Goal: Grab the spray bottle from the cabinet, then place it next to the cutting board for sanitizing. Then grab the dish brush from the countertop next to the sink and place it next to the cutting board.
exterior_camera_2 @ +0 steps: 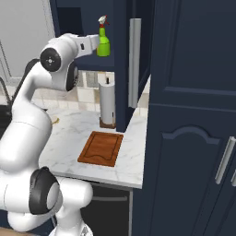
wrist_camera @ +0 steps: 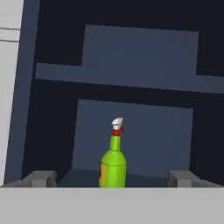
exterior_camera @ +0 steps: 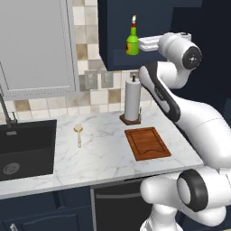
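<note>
The green spray bottle (exterior_camera: 132, 43) (exterior_camera_2: 103, 43) with its white-and-red top stands upright on the shelf of the dark navy cabinet (exterior_camera: 113, 27). My gripper (exterior_camera: 141, 43) (exterior_camera_2: 93, 46) is raised level with the shelf, just right of the bottle, and open. In the hand view the spray bottle (wrist_camera: 113, 162) stands centred ahead of the two wide-apart fingertips (wrist_camera: 42, 178), untouched. The reddish-brown cutting board (exterior_camera: 147, 143) (exterior_camera_2: 100, 148) lies on the marble countertop (exterior_camera: 103, 158). On that slab, right of the black sink (exterior_camera: 25, 151), lies the pale dish brush (exterior_camera: 78, 133).
A white paper-towel roll (exterior_camera: 132, 100) (exterior_camera_2: 107, 103) stands on a wooden base just behind the cutting board. A light grey door cabinet (exterior_camera: 36, 45) hangs at the left. A tall navy cabinet (exterior_camera_2: 193, 115) bounds the counter's right end. The faucet (exterior_camera: 5, 110) rises behind the sink.
</note>
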